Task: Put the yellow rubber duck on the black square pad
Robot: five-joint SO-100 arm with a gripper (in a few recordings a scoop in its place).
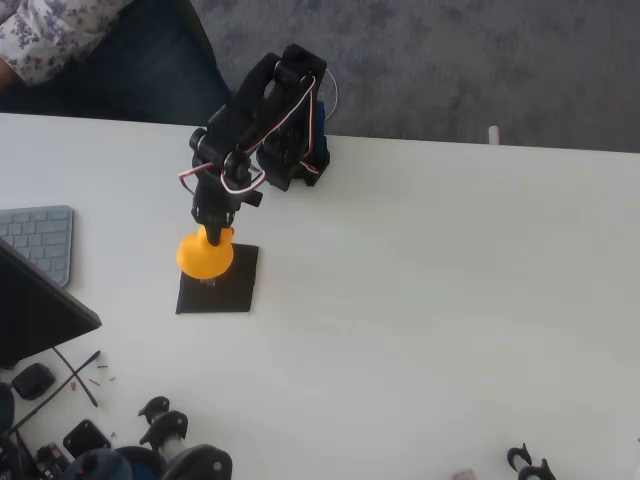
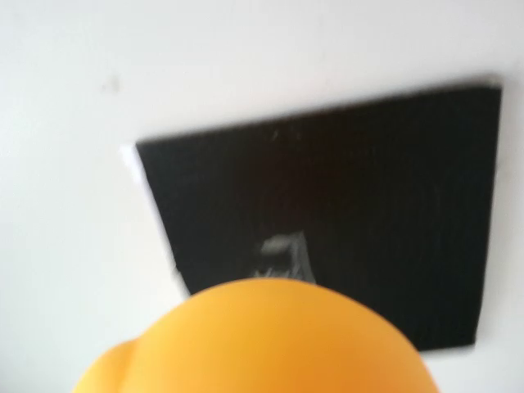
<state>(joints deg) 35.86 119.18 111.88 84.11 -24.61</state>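
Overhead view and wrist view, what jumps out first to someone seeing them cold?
The yellow rubber duck stands out brightest, at the arm's gripper over the upper left part of the black square pad on the white table. In the wrist view it bulges at the bottom, before the pad's greyish mark.

Yellow rubber duck [image 1: 205, 256]: rounded, yellow-orange, over the pad's far-left corner; black square pad [image 1: 222, 288]: thin, matte, flat on worktop left of centre, greyish mark mid-sheet.

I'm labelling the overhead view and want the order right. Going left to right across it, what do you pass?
Grey keyboard → yellow rubber duck, over the black square pad → the arm's base → bare white table.
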